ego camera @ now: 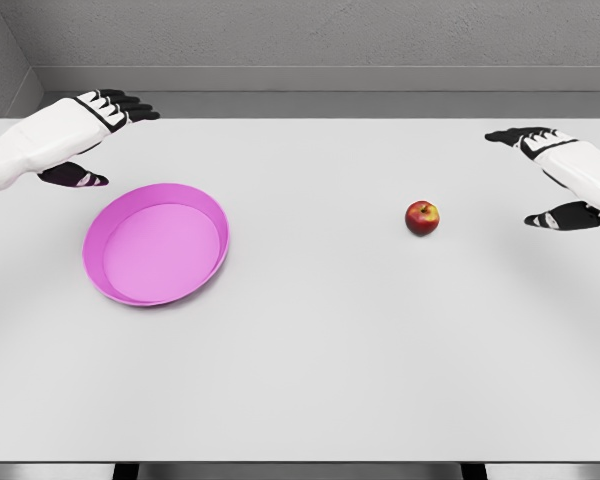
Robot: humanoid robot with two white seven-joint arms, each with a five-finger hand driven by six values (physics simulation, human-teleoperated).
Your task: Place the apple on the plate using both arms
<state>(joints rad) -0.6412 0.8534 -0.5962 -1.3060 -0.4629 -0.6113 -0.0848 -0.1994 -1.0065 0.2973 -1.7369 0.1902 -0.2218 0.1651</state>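
Observation:
A small red apple (422,217) rests on the white table, right of the middle. A pink plate (156,244) with a raised rim lies on the left side, holding nothing. My left hand (97,140) hovers beyond the plate's far left edge, its black fingers spread and holding nothing. My right hand (538,176) hangs to the right of the apple, about a hand's width away, with its thumb low and its fingers stretched out, holding nothing.
The white table (310,370) runs wide toward me, its front edge near the bottom of the view. A grey wall stands behind its far edge.

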